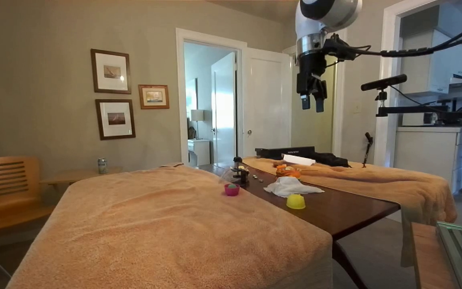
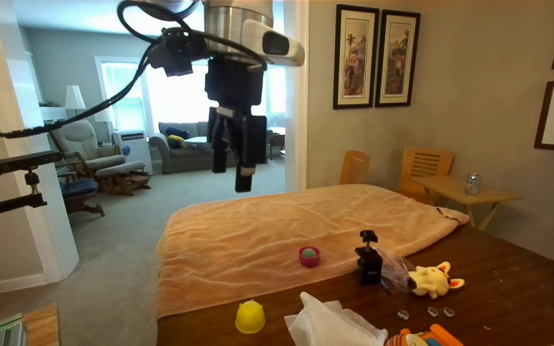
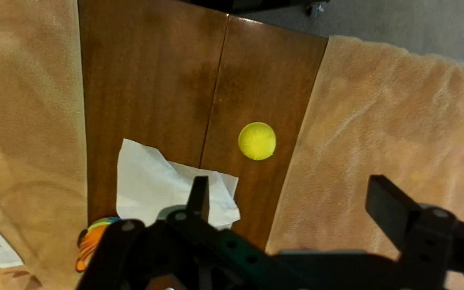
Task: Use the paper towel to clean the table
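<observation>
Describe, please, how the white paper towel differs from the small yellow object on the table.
The paper towel is white and rumpled, with uneven edges; the yellow object is compact and looks round in the wrist view. The paper towel spreads over more of the table; the yellow object covers a smaller patch. Both rest on the table, apart from each other.

In an exterior view, the bottom edge crops the paper towel (image 2: 327,326); lower left in the wrist view, the claw (image 3: 287,199) hides some.
</observation>
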You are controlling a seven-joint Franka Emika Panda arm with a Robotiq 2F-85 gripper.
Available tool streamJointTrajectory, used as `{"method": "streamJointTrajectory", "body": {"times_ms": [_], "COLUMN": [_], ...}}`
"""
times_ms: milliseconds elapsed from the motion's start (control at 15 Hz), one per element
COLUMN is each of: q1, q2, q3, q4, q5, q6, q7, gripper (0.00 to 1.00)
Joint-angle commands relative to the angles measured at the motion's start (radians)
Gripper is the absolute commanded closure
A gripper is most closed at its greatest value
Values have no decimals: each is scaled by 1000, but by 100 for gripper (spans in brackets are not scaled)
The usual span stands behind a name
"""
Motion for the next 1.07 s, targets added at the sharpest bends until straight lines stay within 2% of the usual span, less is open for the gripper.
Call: {"method": "streamJointTrajectory", "body": {"times_ms": [0,200,267,333,533,1000], "q1": [-47,-80,-85,-73,-78,-79], "q2": [30,75,93,70,98,99], "q3": [-23,-17,-14,-26,-23,-22], "q4": [-48,-91,-88,-77,-84,-84], "q5": [11,-23,-16,1,1,1], "q6": [220,419,428,373,412,414], "q7": [60,128,158,89,123,129], "gripper": [0,0,0,0,0,0]}}
